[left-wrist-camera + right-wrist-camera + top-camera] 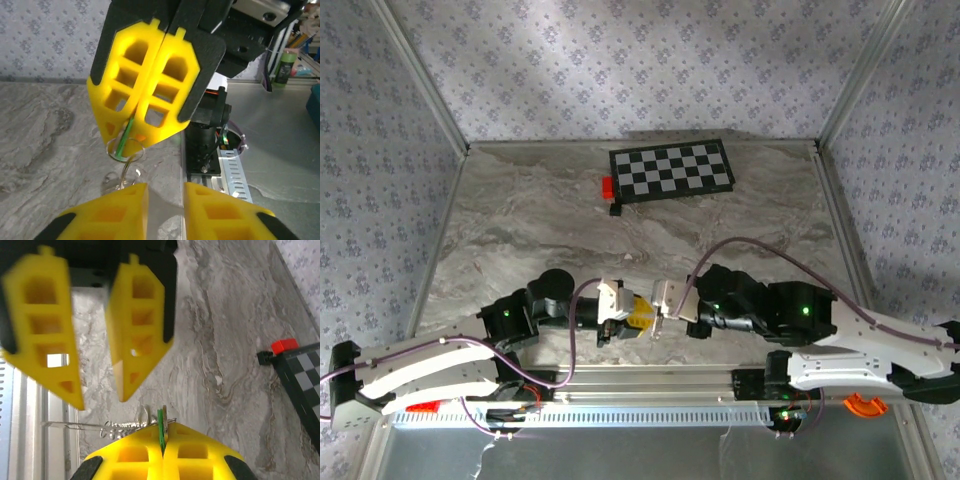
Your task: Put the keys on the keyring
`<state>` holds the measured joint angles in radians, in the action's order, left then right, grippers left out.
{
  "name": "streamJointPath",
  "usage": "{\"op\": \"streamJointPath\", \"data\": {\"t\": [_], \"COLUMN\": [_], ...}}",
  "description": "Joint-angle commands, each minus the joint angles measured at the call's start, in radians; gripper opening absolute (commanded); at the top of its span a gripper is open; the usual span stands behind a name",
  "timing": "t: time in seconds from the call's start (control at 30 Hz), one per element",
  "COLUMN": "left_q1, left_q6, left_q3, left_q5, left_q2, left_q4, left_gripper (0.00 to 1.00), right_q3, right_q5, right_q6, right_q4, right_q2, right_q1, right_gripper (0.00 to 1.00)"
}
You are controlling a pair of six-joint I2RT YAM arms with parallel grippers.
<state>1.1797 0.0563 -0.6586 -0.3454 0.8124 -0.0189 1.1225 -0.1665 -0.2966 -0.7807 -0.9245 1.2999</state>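
Yellow fingers [132, 460] of the right gripper [162, 440] are pressed flat together, and the tiny green tag [161, 425] of the keyring [143, 419] is pinched in the seam between them. In the right wrist view the thin grey loops of the ring are seen just beside the tag, at the tips of the closed pads and off the marble desk [520, 230]. A pale, toothed strip of metal [116, 430] is seen running sideways from the loops. Whether it is a key or the short chain cannot be told, as it is blurred.

In the left wrist view the same tag appears as a green sliver at the point of the closed pads, with the ring loops hanging directly under them. A silvery shape lies in shadow below the loops, but it is too blurred to be named.

The left gripper [165, 189] is held with its fingers [107, 212] spread apart, and nothing is gripped between them. It is pointed tip to tip at the right gripper, with the ring between the two. Its fingertips are near the loops, but contact cannot be made out.

From above, both grippers are seen meeting near the front edge of the desk, about midway across it. A checkerboard [672, 170] lies at the far side, with a small red block [607, 186] at its left corner, well apart from the grippers.
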Motion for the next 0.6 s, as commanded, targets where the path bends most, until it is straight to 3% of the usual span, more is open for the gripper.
{"op": "streamJointPath", "data": {"t": [0.0,0.2,0.27,0.33,0.57], "left_q1": [-0.006,-0.007,-0.006,-0.007,-0.008], "left_q6": [0.001,-0.020,-0.026,-0.034,-0.079], "left_q3": [-0.003,0.022,0.029,0.035,0.024], "left_q5": [0.067,0.169,0.205,0.241,0.380], "left_q2": [-0.015,-0.043,-0.054,-0.063,-0.040], "left_q4": [-0.018,-0.027,-0.025,-0.022,0.020], "left_gripper": [0.31,0.50,0.69,0.80,0.98], "right_q3": [0.052,0.061,0.078,0.098,0.127], "right_q5": [0.044,0.074,0.082,0.096,0.164], "right_q6": [0.017,0.025,0.034,0.042,0.079], "right_q4": [-0.042,-0.085,-0.099,-0.104,-0.096], "right_q2": [-0.028,-0.090,-0.109,-0.124,-0.189], "right_q1": [-0.054,-0.142,-0.180,-0.220,-0.362], "right_gripper": [0.00,0.00,0.00,0.00,0.00]}}
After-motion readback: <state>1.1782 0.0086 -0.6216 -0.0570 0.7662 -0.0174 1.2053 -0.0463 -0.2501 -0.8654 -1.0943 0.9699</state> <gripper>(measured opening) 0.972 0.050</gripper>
